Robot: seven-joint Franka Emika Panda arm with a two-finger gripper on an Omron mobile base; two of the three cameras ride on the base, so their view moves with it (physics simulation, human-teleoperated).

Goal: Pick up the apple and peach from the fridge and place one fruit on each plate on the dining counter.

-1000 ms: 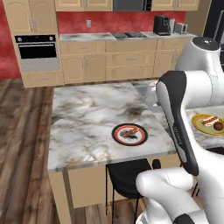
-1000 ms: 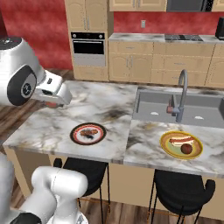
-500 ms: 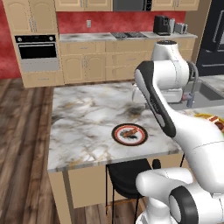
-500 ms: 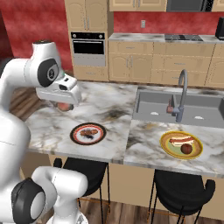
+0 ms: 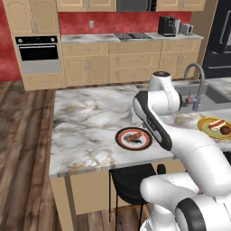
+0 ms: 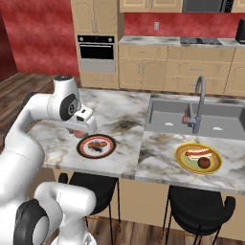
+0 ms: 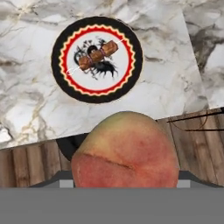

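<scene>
Jaws pinch a round, red-and-yellow blushed peach (image 7: 127, 151), judging by how the fruit sits fixed at the base of the hand view; the fingertips themselves are hidden behind it. In the right base view the white two-finger gripper (image 6: 80, 130) hangs low beside the near left rim of the small round plate with the black, red and yellow-scalloped border (image 7: 57, 61), with the peach a small reddish blob under it.

A second ago the hand was high and off to the left of the counter. It has since swung across and down towards this plate, while the plates and the room sit where they were, so the base has not driven. That reads as the final approach: the fruit is carried and only the drop-off remains. The other plate, a glazed yellow-orange-rimmed disc (image 6: 179, 155) just in front of the steel sink, already bears a small dark red apple (image 6: 204, 162).

Seen from the hand, the peach is not yet above the plate. It hovers over the edge of the long white-grey-brown marbled dining counter (image 7: 153, 87), with wood floor planks (image 7: 30, 162) and a black stool seat (image 7: 72, 146) below. Its skin looks matt, with a soft crease across it. The plate is flat and glossy with a pale centre carrying a black painted motif and a brown meat skewer, and the polished stone looks smooth, so a round fruit may roll if let go off-centre
</scene>
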